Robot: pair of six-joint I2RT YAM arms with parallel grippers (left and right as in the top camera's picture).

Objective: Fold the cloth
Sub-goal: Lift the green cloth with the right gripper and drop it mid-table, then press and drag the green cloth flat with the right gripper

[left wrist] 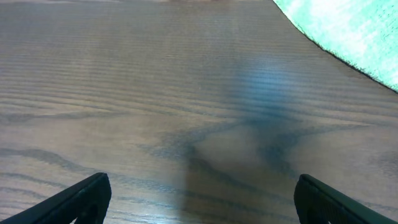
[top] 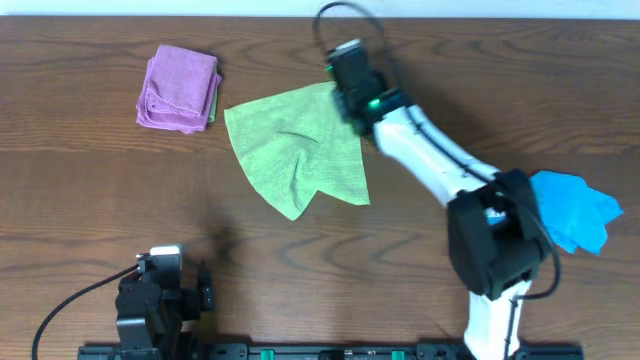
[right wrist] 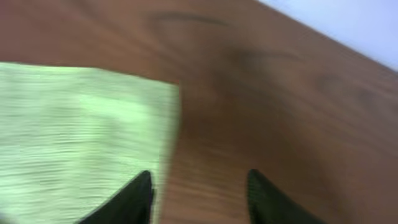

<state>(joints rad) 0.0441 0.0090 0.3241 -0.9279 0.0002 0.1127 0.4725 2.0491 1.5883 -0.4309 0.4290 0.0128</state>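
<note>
The lime-green cloth (top: 298,148) lies rumpled and partly folded over near the table's far middle. My right gripper (top: 340,75) hangs over the cloth's far right corner. In the right wrist view its fingers (right wrist: 199,186) are open and empty, one over the cloth's edge (right wrist: 81,130), the other over bare wood. My left gripper (top: 190,295) rests at the near left edge, far from the cloth. In the left wrist view its fingers (left wrist: 199,196) are wide open over bare wood, with a cloth corner (left wrist: 348,31) at top right.
A folded purple cloth (top: 180,88) lies at the far left. A bright blue cloth (top: 575,210) lies at the right, beside the right arm's base. The table's far edge runs just behind the right gripper.
</note>
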